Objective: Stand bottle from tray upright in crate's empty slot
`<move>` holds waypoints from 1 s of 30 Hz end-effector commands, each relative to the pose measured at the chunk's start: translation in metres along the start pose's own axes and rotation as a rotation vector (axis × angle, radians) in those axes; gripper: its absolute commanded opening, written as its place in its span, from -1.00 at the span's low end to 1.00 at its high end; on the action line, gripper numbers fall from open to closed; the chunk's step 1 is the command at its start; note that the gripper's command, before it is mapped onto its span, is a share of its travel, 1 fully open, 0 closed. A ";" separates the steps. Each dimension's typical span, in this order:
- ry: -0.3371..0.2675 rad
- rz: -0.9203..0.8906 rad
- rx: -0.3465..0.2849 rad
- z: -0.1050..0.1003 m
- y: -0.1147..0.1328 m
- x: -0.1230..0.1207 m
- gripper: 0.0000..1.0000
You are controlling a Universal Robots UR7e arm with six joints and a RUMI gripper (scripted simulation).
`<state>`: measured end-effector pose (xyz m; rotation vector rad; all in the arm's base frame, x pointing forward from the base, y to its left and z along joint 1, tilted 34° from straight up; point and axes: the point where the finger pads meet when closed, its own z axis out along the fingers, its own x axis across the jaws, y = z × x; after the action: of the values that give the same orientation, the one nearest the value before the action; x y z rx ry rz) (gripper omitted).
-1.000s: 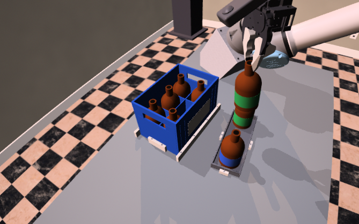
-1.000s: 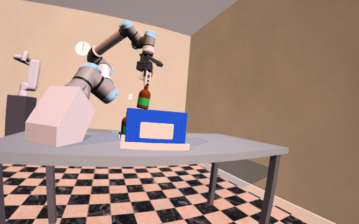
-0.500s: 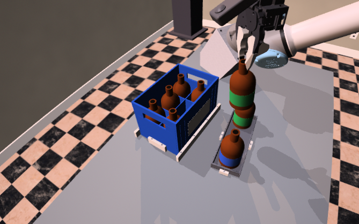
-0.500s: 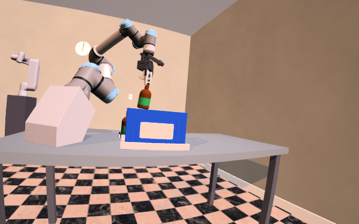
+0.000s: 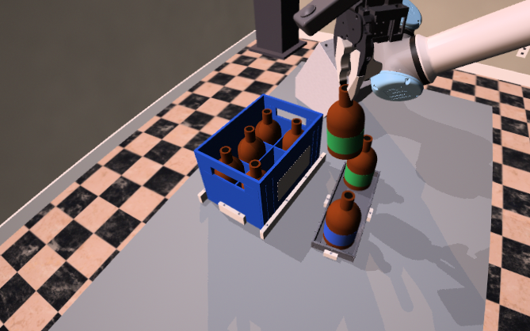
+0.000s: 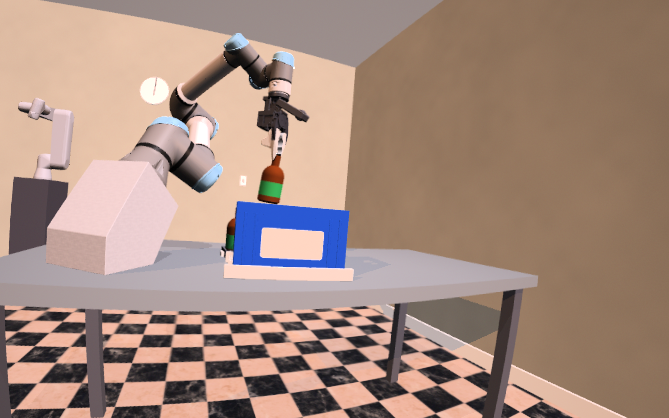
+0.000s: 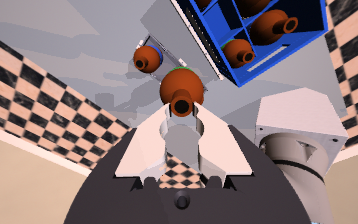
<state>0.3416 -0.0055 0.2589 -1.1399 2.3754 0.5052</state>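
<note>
Gripper [image 5: 349, 76] pinched narrow on the neck of a brown green-banded bottle [image 5: 345, 125], white fingers either side of the neck just below the mouth, as the wrist view shows. Hanging free in the air, bottle carried clear of the tray [image 5: 323, 242] and raised about level with the top rim of the blue crate [image 5: 266, 205]; in the exterior view its base sits just above the crate's upper edge. Long axis close to vertical, mouth up toward the gripper, base down, with a slight lean visible in the exterior view. Positioned between crate and tray in the top view, nearer the crate's far right corner, not yet over any compartment.

Two bottles left standing upright in the tray: a second green-banded bottle [image 5: 360, 166] at the far end, partly hidden behind the carried one, and a blue-banded bottle [image 5: 341, 222] at the near end. Five bottles upright inside the crate, necks up, among them one in the near left compartment [image 5: 226, 161] and one at the far right [image 5: 294, 133]; one compartment on the tray side showing only dark interior. Crate and tray side by side on the grey table [image 5: 184, 287], apart, each bordered by pale strips [image 5: 292, 193]. Arm's angled pale pedestal [image 6: 110, 223] at the table's far end.
</note>
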 end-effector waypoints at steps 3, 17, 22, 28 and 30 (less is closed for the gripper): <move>0.000 0.000 0.001 0.000 -0.011 0.010 -1.00; 0.000 0.000 0.001 0.000 -0.032 0.031 -1.00; 0.000 0.000 0.001 0.000 -0.037 0.036 -1.00; 0.000 0.000 0.001 0.000 -0.047 0.046 -1.00; 0.000 0.000 0.001 0.000 -0.050 0.049 -1.00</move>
<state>0.3524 -0.0589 0.2295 -1.1399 2.3752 0.5053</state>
